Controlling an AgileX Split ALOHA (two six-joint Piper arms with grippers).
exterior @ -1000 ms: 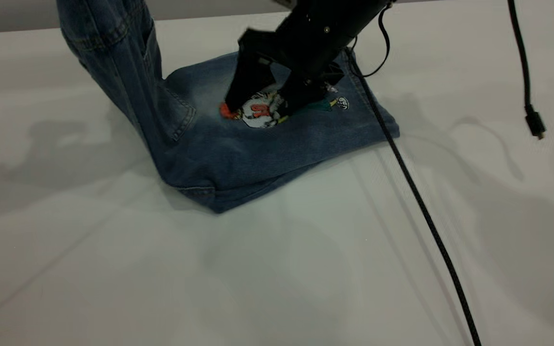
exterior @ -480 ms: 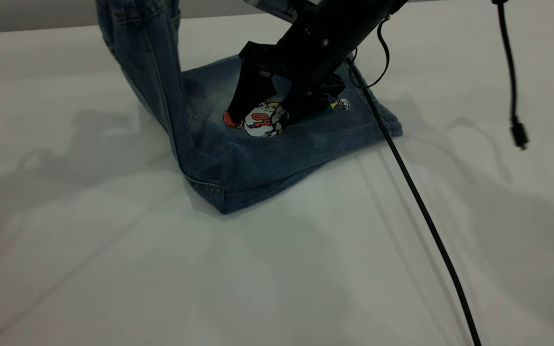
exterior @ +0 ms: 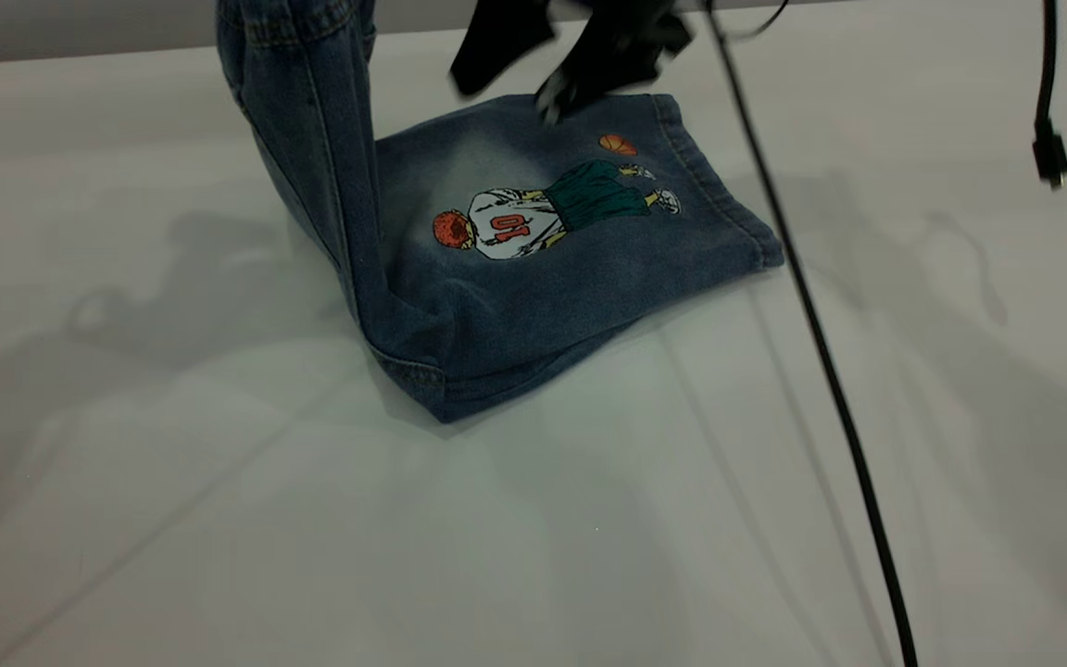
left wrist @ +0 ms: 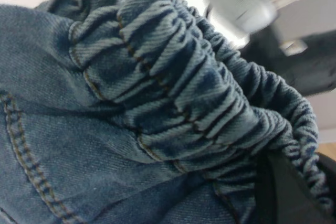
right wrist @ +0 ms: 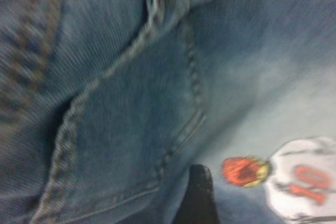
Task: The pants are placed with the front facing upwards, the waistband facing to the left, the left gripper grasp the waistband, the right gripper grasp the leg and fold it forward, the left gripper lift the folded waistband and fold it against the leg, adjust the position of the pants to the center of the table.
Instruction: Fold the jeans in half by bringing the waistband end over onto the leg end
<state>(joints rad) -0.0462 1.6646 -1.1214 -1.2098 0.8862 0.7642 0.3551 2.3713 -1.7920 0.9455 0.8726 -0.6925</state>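
The blue denim pants (exterior: 533, 278) lie folded on the white table (exterior: 219, 519), with the basketball-player print numbered 10 (exterior: 510, 227) facing up. Their left part (exterior: 311, 139) hangs lifted and runs out of the exterior view's top edge. In the left wrist view the ruched waistband (left wrist: 199, 93) fills the picture, and a black finger (left wrist: 291, 195) of my left gripper presses into it, shut on it. My right gripper (exterior: 506, 97) hovers open above the far edge of the pants, holding nothing. One of its fingertips (right wrist: 198, 195) shows near the print (right wrist: 296, 177).
A black braided cable (exterior: 821, 352) runs from the right arm diagonally across the table to the front edge. A second cable with a plug (exterior: 1048, 157) dangles at the far right. Bare table lies in front of and to the left of the pants.
My right gripper has lifted off the print and risen toward the far side. The lifted waistband part has travelled rightward over the folded pants.
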